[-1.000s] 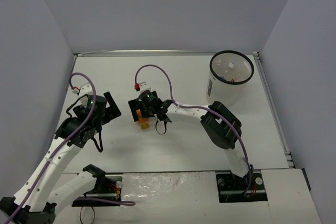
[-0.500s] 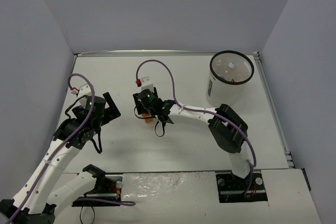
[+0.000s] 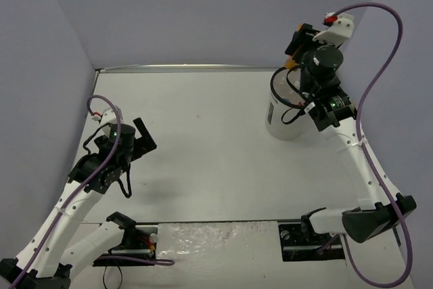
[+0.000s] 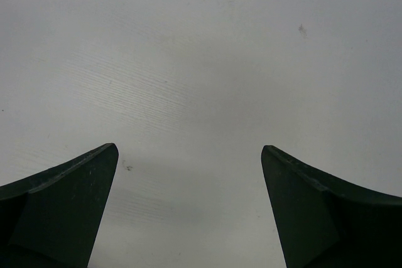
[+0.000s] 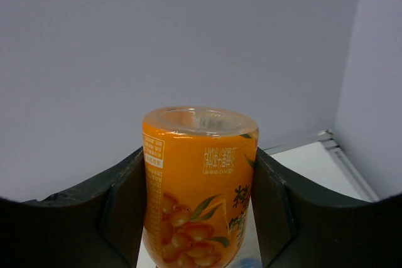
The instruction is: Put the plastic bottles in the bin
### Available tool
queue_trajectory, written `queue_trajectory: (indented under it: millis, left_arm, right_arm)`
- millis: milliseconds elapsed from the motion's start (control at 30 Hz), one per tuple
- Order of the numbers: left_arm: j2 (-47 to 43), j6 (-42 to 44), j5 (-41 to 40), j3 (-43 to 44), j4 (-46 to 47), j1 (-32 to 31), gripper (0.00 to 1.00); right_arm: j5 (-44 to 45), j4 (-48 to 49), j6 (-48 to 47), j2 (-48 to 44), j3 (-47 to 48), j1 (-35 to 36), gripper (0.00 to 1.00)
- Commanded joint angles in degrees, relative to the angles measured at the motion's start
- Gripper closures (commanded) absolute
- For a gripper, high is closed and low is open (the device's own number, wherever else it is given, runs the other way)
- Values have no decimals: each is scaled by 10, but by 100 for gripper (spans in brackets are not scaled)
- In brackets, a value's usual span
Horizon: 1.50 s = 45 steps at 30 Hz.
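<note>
Orange bottle [image 5: 188, 199] held above the bin [image 3: 279, 118] at the far right of the table [image 3: 203, 140]
The white bin is partly hidden under the right arm [image 3: 352, 153]. The right gripper [image 5: 198, 155] has its fingers clamped on the sides of the short orange bottle, which sits raised near the bin's far rim. The left gripper [image 4: 190, 149] hangs over the table at the left, fingers spread wide apart with nothing between them
</note>
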Motion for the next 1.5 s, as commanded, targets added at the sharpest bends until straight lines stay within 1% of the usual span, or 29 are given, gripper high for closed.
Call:
queue_trajectory:
  millis: [0,100,200,300,333,367,400,467,500,733,800,900,1033,1133,1167,1300,1367,1467]
  left_arm:
    - [13,15,4,8,37,5,3]
    - [14,17,3,8,34,5,3]
    - [9,18,0,8,31,4,3]
    - [5,19,-4,9,27,4,3]
    - [4,19,-5,10,27,5,3]
    - [3,19,-6,10,27,5,3]
    - [3,19,-5,11,26,5,3]
    - [1,16,-3,12,26,4,3]
    - [1,15,-1,13,26,4,3]
    - [-9,13,4,10,22,4,3]
    - [-11,13,1,11,20,5,3]
    - [-16,14,-8,13,16,4,3]
    - [-18,17,-19,15,9,5,3]
    - [-15,19,-21,15,8,5,3]
    - [-15,20,-22,15,8,4,3]
    - [-15,18,-24,8,-3,4,3]
    - [-15,17,-29,6,-6,4,3]
    - [-11,19,-37,12,-2,4,3]
  right_arm:
    - [3,-18,-21,44,8,-64,65]
    - [8,-28,-15,61,10,-83,63]
    - [55,-46,-3,67,3,-84,58]
    - [98,-55,7,53,-14,-85,55]
    - [106,-56,8,45,-19,-84,52]
    - [109,-56,10,38,-22,-84,46]
    - [104,-57,11,31,-28,-85,36]
    - [93,-62,18,20,-34,-85,5]
    - [87,-63,19,18,-38,-85,0]
    - [63,-99,37,-13,-38,-84,0]
    - [62,-115,60,-33,-50,-84,0]
    - [75,-118,90,-82,-99,-85,0]
    - [95,-159,138,-151,-172,-85,0]
    - [123,-207,197,-214,-237,-85,0]
    - [129,-211,207,-228,-278,-85,0]
    - [131,-248,268,-294,-374,-85,0]
    - [141,-269,292,-329,-400,-86,0]
    - [150,-274,305,-361,-420,-85,0]
